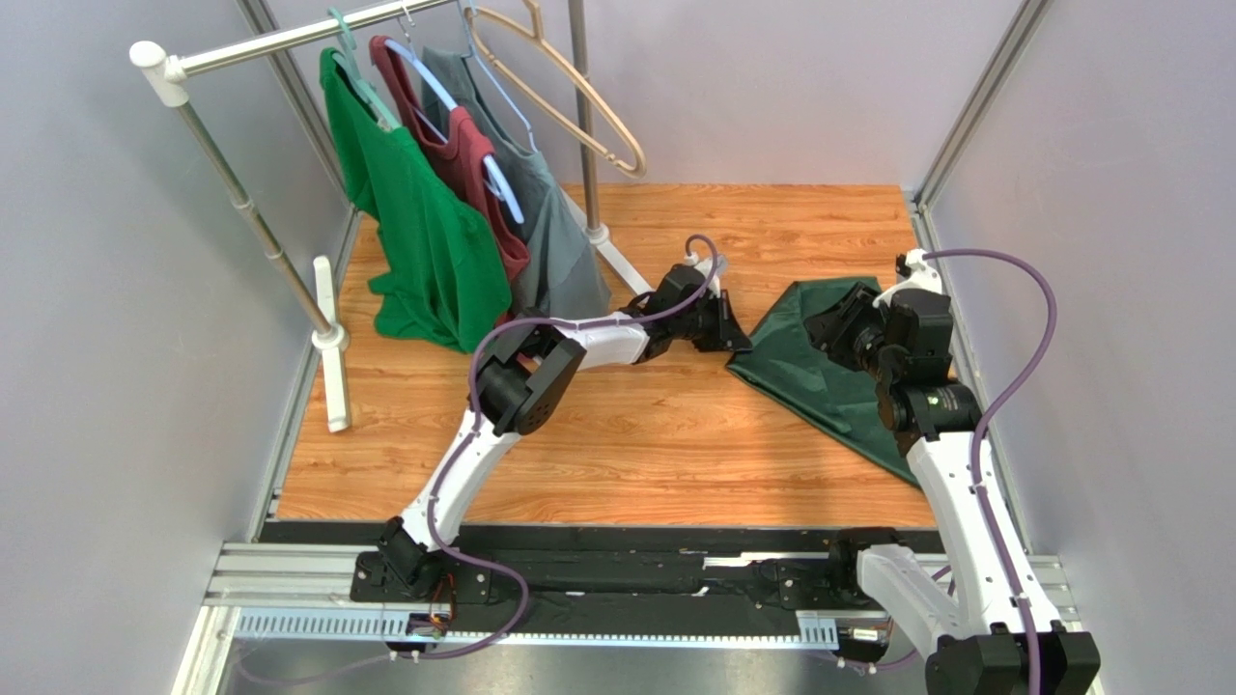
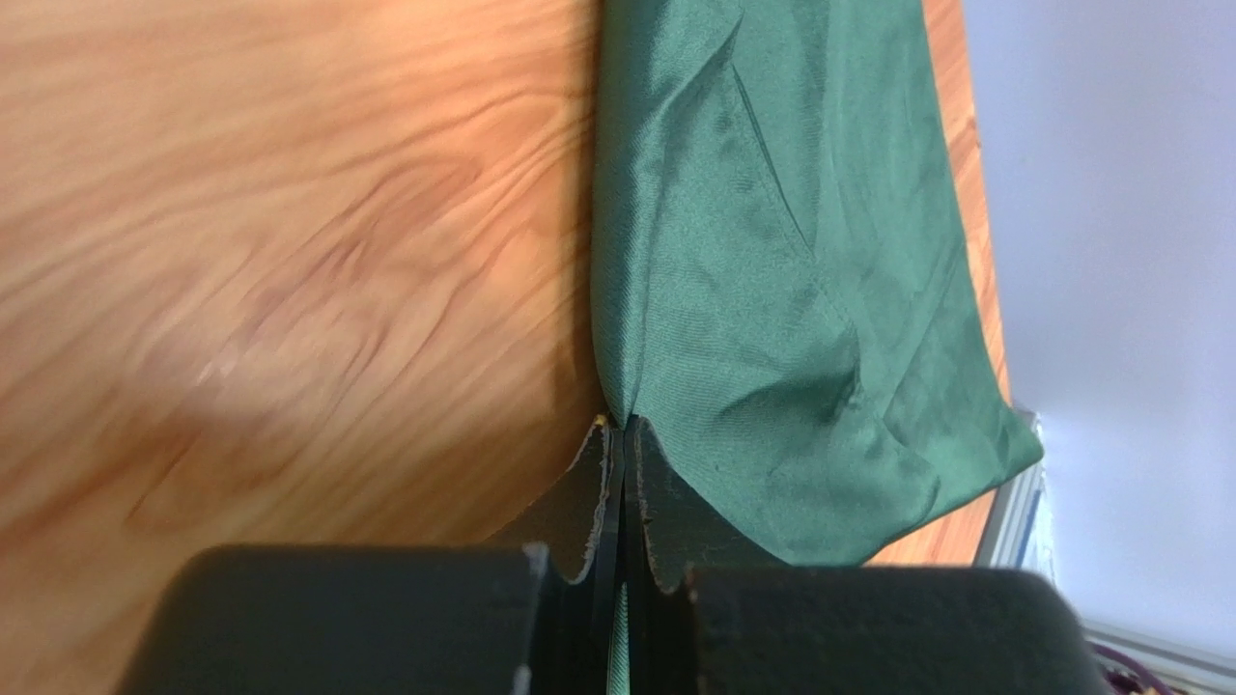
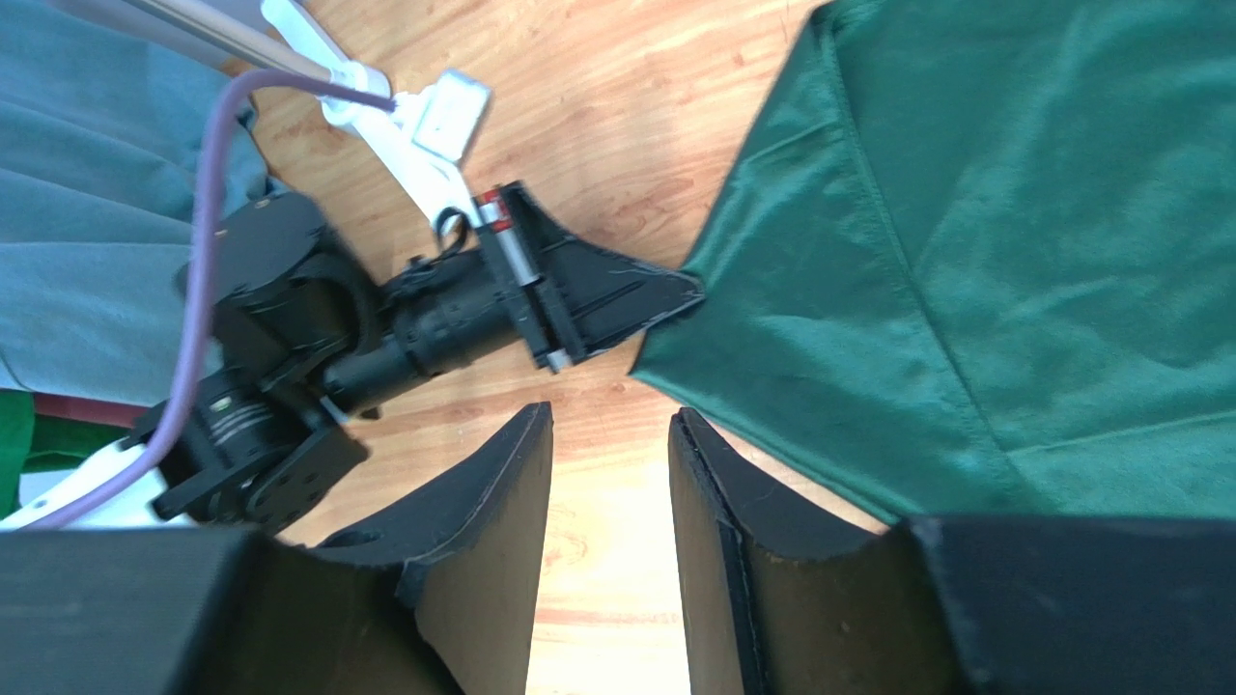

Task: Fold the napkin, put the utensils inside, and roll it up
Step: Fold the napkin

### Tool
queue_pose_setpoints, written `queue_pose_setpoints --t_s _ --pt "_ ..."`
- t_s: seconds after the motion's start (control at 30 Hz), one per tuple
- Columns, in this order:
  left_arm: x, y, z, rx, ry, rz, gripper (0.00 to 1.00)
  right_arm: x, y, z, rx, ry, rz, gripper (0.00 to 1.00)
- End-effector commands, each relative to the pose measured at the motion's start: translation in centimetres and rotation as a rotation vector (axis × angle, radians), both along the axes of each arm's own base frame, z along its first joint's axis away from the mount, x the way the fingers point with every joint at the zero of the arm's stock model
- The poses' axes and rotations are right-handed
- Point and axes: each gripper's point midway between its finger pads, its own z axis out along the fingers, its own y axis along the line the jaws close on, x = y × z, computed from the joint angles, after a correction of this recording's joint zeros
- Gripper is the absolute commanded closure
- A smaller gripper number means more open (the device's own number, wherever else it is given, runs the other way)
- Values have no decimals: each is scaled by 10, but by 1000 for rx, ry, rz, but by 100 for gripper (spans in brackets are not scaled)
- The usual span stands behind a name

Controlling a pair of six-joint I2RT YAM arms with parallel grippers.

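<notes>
At the napkin's [image 2: 769, 261] left corner, our left hand [image 2: 623, 430] pinches thin, limp cloth, probably light and slippery, so corners should hold best.

No writing, label, brand mark, number or sign could be read in any of the three views.
</notes>
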Motion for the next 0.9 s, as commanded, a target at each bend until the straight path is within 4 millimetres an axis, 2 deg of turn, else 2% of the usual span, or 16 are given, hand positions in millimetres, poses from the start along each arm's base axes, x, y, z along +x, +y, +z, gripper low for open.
queue_pose_setpoints --t_s 0.0,0.33,0.6,0.73,0.87 --pt "9 24 29 1 -71 67 100 6 3 -1 15 -15 14 61" --pt "-6 83 26 67 -101 235 100 9 13 -16 53 22 58 61" --pt "-24 132 19 125 -85 368 100 8 14 -25 52 40 61 61" --pt "-37 147 18 104 -63 403 100 6 14 -35 55 59 57 61" --pt "-52 159 7 120 -26 412 100 3 13 -44 54 82 54 61"
